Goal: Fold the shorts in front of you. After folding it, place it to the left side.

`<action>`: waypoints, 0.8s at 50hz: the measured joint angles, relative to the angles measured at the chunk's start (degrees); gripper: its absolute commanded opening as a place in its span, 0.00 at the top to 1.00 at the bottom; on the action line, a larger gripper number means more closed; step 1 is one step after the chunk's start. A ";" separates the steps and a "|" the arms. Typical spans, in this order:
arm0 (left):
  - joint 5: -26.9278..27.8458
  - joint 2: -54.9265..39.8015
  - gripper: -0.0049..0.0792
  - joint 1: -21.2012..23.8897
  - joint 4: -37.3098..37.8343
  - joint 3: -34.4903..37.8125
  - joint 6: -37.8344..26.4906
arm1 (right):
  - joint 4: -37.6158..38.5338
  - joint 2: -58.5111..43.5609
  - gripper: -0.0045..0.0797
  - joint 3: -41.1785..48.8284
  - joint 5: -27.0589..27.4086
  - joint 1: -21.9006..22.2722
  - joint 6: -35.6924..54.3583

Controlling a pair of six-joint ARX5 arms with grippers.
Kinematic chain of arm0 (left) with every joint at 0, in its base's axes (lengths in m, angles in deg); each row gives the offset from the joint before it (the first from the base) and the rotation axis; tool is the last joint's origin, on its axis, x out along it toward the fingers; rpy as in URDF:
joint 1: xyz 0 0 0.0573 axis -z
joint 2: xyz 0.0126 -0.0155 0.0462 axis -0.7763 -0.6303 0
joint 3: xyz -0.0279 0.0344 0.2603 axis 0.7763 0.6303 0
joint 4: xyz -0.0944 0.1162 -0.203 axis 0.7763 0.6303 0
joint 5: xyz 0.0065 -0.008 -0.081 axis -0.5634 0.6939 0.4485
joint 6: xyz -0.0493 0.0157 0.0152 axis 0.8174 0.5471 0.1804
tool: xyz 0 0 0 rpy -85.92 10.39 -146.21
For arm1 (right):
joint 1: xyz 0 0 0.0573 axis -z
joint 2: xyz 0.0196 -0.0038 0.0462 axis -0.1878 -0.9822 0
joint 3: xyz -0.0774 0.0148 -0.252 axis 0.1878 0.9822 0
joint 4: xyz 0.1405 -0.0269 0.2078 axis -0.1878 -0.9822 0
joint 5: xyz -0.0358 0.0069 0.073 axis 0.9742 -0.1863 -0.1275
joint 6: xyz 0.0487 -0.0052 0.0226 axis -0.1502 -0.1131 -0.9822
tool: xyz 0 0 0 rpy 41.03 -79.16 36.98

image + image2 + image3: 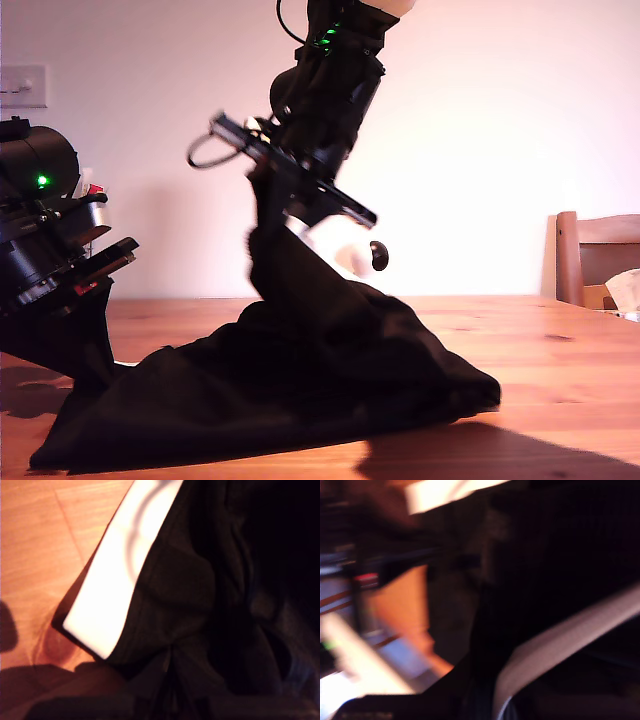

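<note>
The shorts (300, 390) are partly lifted off the table (560, 350): one edge hangs from a raised hand (285, 185), another from a lower hand (75, 275), and the rest sags below both. Each hand appears closed on fabric, though blur keeps me from telling which is my first hand or second. The fold looks barely begun; finishing it and setting the shorts aside remain.

Shorts (300, 390) on the table (560, 340), spread from the exterior view's left to its centre. One corner rises to an arm above centre; another to an arm at that view's left. Chair (597, 255) far right, behind the table.
</note>
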 measured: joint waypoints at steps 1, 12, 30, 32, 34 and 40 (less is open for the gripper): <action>0.09 0.00 0.97 -0.04 -0.02 0.00 0.00 | 0.02 0.00 0.96 0.00 -0.48 -0.02 0.02; 0.57 -0.04 0.97 -0.11 0.00 0.00 0.00 | 0.87 -0.02 0.96 -0.17 -8.74 -0.66 -2.45; 0.87 -0.07 0.97 0.11 -0.04 0.00 0.00 | 4.85 0.04 0.96 -10.40 -12.55 -4.15 -7.10; 1.03 -0.09 0.97 0.17 -0.04 0.00 0.00 | 4.83 0.02 0.96 -10.25 -12.39 -4.48 -7.13; 1.38 -0.15 0.97 0.24 -0.04 0.00 -0.02 | 4.83 0.02 0.96 -9.99 -11.89 -4.61 -7.13; 2.75 -0.48 0.97 0.24 -0.09 0.00 0.00 | 5.66 0.02 0.96 -9.94 -11.37 -4.94 -7.10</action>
